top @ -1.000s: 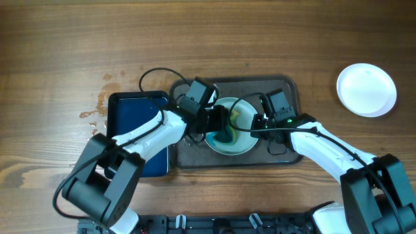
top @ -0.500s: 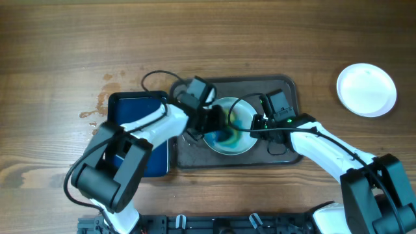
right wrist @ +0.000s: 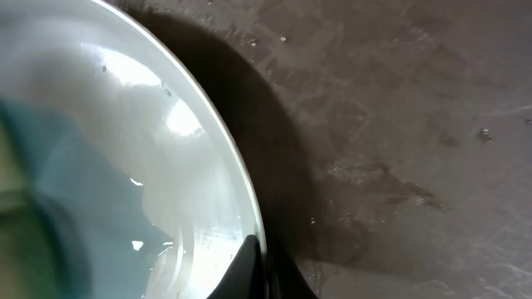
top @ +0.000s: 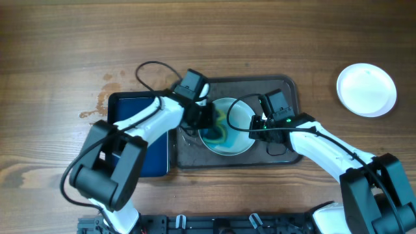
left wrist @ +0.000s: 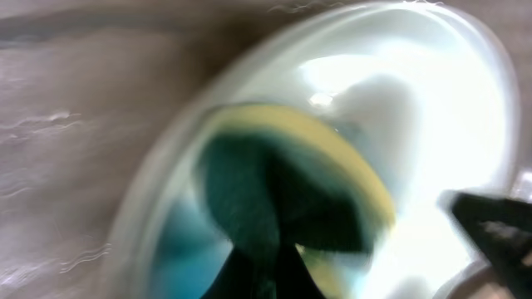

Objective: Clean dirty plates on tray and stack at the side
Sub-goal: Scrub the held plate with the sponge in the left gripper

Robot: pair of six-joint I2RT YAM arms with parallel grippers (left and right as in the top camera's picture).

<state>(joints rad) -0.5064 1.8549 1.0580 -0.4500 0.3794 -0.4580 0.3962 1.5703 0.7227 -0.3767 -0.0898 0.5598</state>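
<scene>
Our left claw (top: 209, 122), clamped on the sponge (left wrist: 291, 199), presses it into the plate (top: 242, 110) on the tray (top: 286, 88) to scrub off blue marks (left wrist: 170, 249), while our right claw (top: 254, 123) pinches the rim (right wrist: 241, 191) so it can't slide, another plate (top: 366, 89) set aside.

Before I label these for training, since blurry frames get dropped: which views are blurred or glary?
Left wrist: heavy blur, the sponge smeared, white glare across the plate. Right wrist: fairly sharp, small highlights on the plate, its dark shadow falling on the tray. Overhead: sharp and evenly lit, no glare.
</scene>
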